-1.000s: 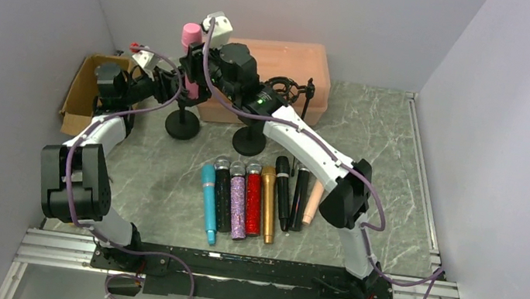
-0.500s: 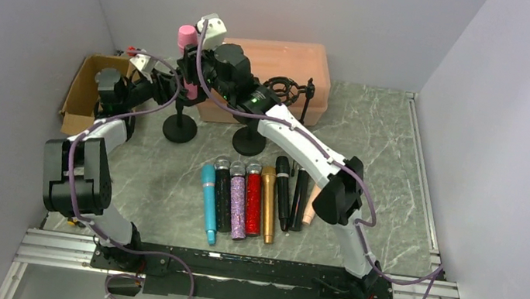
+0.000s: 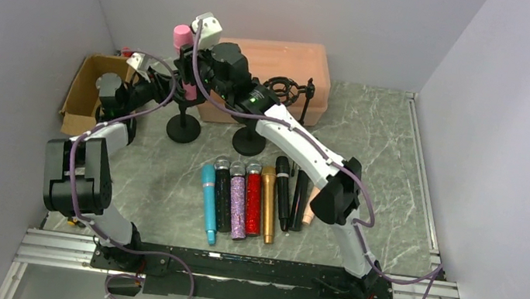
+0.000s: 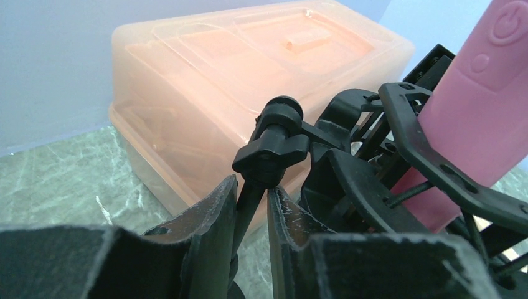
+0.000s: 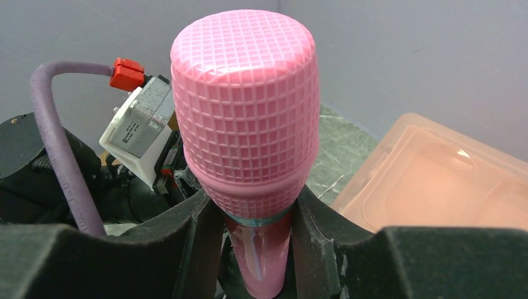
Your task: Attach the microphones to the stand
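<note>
Barely begun: right gripper pinches pink mic partway into the stand clip, left gripper clamps the stand post, other mics lie loose in front of the stand

1. Open across the right side of the desk.
2. Barred mid-desk by the row of microphones.
3. Closed behind by the peach plastic box, far left by the cardboard box.
4. Crowded at the left stand: left claw clamped on it, right claw gripping the pink microphone; second stand just beside.
</note>
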`<state>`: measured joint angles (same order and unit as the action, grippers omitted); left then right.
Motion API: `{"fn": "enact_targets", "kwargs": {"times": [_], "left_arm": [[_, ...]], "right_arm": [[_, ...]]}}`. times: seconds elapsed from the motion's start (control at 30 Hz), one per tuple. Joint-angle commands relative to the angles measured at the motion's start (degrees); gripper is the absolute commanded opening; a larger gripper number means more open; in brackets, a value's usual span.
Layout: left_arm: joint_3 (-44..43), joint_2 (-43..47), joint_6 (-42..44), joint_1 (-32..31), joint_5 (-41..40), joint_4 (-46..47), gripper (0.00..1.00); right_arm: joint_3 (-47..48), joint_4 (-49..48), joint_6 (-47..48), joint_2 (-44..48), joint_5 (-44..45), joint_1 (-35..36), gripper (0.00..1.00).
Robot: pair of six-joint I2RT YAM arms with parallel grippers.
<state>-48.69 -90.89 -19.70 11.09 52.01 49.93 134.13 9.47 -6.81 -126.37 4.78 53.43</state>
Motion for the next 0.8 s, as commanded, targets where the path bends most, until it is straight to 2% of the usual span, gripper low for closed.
{"fn": "enact_targets", "kwargs": {"times": [0.0, 0.1, 0.17, 0.23, 0.27, 0.3, 0.33, 0.43, 0.57, 0.63, 0.7, 0.77], "left_arm": [[1.0, 2.4, -3.7, -1.0, 0.2, 6.9, 0.29], [2.5, 3.0, -2.4, -1.0, -0.3, 6.1, 0.30], [3.6, 3.8, -0.7, -0.9, -0.7, 4.6, 0.36], [4.0, 4.7, 0.8, -0.5, -1.2, 1.4, 0.52], [3.7, 5.3, 2.1, -0.2, -1.7, -1.5, 0.68], [3.1, 5.9, 3.6, 0.3, -2.1, -4.8, 0.79], [2.5, 6.7, 5.5, 0.8, -2.6, -8.8, 0.84], [0.7, 9.6, 11.8, 3.0, -5.1, -20.0, 0.89], [-0.7, 13.7, 17.2, 5.8, -7.0, -30.9, 0.91], [-2.1, 14.9, 20.1, 6.6, -7.6, -37.2, 0.92], [-1.9, 16.6, 22.9, 6.8, -7.6, -41.3, 0.93], [-1.3, 18.1, 24.5, 6.8, -7.3, -43.1, 0.99]], "right_arm": [[2.2, -2.8, 0.8, 0.1, -1.5, 1.2, 0.00], [1.7, -2.7, 1.4, 0.0, -0.8, 1.5, 0.00], [0.1, -2.7, 1.5, 0.4, -0.2, 1.5, 0.00], [-2.4, -3.6, 1.8, 1.3, 0.5, 1.4, 0.00], [-3.9, -4.2, 1.8, 1.8, 0.9, 1.4, 0.00], [-5.3, -4.7, 1.8, 2.4, 1.1, 1.3, 0.00], [-6.2, -4.9, 1.6, 2.9, 1.5, 1.2, 0.00], [-7.9, -5.4, 0.1, 3.8, 1.6, 0.5, 0.00], [-9.5, -6.7, -0.8, 4.9, 1.5, 0.2, 0.09], [-9.7, -6.6, -1.1, 5.2, 1.6, 0.3, 0.18], [-10.2, -6.5, -1.4, 5.9, 1.8, 0.3, 0.31], [-11.9, -7.0, -1.5, 7.0, 2.3, 0.3, 0.40]]}}
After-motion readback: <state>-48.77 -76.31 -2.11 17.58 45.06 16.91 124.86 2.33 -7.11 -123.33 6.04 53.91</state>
